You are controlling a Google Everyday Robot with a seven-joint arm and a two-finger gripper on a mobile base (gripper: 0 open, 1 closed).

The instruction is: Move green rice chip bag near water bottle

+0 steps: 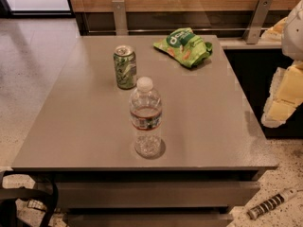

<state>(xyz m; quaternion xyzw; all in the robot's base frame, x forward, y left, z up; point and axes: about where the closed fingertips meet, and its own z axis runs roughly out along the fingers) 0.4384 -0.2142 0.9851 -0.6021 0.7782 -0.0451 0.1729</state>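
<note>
Occupying most of the frame, the grey surface [213,126] carries all three items and shows bare area on its right half.

At the right edge of the frame, off the surface and level with its middle, sits the pale yellow-white gripper [283,98]. It holds nothing visible. It is open.

The green rice chip bag [183,45] lies flat in the upper centre-right, close to the far edge of the surface. Its long axis runs roughly left to right across the frame, dipping slightly toward the right. The white logo sits at the left end and the crumpled end points right.

The water bottle [146,117] stands upright at centre frame, cap on, well apart from the bag.

The green soda can [125,66] stands upright just above and left of the bottle, to the left of the bag's left end.

Assessment: the task is not begun, and the step in hand is the reach to the bag.

- Approach from above and close across the bag's short width, near its middle, since the soft film will likely sag if taken by one end.
- Carry it down the bare right side of the surface, clear of the can.
- Set it just right of the bottle without nudging it, as the tall bottle appears easy to topple.
</note>
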